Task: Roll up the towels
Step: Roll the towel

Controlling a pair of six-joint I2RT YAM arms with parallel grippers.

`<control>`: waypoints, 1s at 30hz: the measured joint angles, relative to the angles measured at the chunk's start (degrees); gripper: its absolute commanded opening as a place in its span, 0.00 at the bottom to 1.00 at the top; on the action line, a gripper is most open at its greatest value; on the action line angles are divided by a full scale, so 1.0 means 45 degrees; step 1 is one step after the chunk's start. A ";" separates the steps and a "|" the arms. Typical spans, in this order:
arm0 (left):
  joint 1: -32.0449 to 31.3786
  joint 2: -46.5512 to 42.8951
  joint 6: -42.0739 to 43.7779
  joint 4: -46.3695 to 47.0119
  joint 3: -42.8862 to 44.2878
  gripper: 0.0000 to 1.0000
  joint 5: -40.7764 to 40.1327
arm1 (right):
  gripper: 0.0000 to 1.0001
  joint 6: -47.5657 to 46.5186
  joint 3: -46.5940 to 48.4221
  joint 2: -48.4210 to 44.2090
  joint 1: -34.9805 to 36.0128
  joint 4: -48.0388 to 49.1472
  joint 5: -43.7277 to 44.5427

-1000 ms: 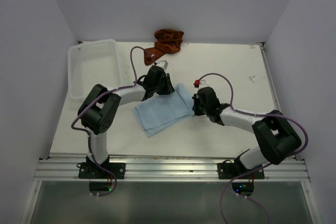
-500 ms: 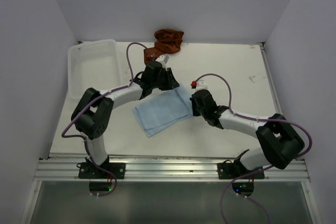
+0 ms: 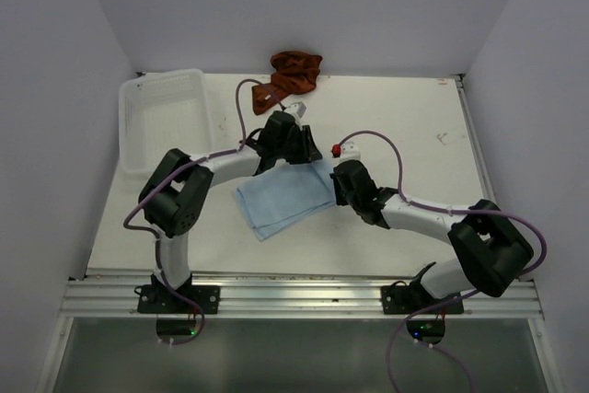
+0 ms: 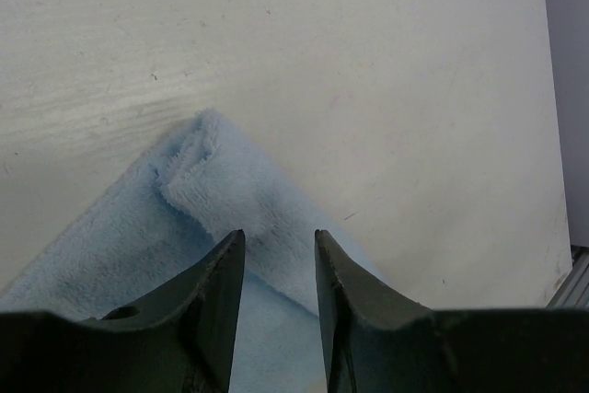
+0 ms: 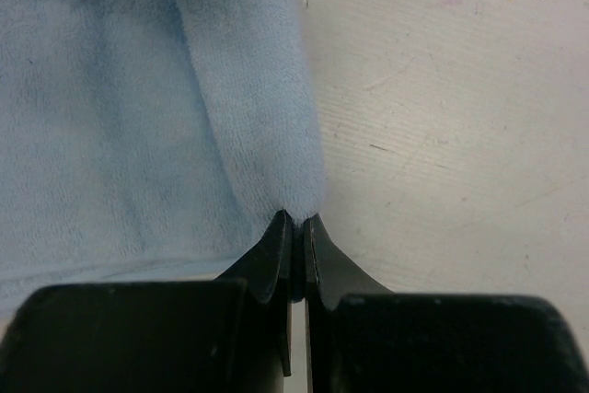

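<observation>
The light-blue towel (image 3: 283,198) lies flat mid-table, its right edge turned over in a narrow fold (image 5: 248,117). My left gripper (image 3: 307,152) hovers over the towel's far corner (image 4: 207,172), which is slightly curled. Its jaws (image 4: 279,244) stand open with cloth below and nothing pinched between them. My right gripper (image 3: 333,185) is at the towel's right corner, shut (image 5: 297,220) on the tip of the folded edge. The rust towel (image 3: 293,75) lies crumpled at the table's far edge, untouched.
A white mesh basket (image 3: 161,115) stands at the back left of the table (image 3: 414,126). Walls close in on three sides. Purple cables loop over both arms, and a metal rail (image 3: 304,296) runs along the near edge.
My left gripper has opened and slid right along the blue towel's far corner. The right gripper has barely moved, staying shut on the towel's edge.
</observation>
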 measured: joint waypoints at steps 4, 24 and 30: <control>-0.0005 0.0296 0.0063 0.0005 0.0199 0.41 -0.0063 | 0.00 -0.0053 0.0000 0.0000 0.0029 0.0000 0.0049; -0.0034 0.1341 0.0384 -0.0092 0.0840 0.43 -0.0457 | 0.00 -0.0476 0.0000 0.0044 0.0597 0.0019 0.0729; -0.0044 0.1341 0.0379 -0.0087 0.0840 0.43 -0.0486 | 0.00 -0.0665 0.0000 0.0257 0.1122 0.0073 0.1263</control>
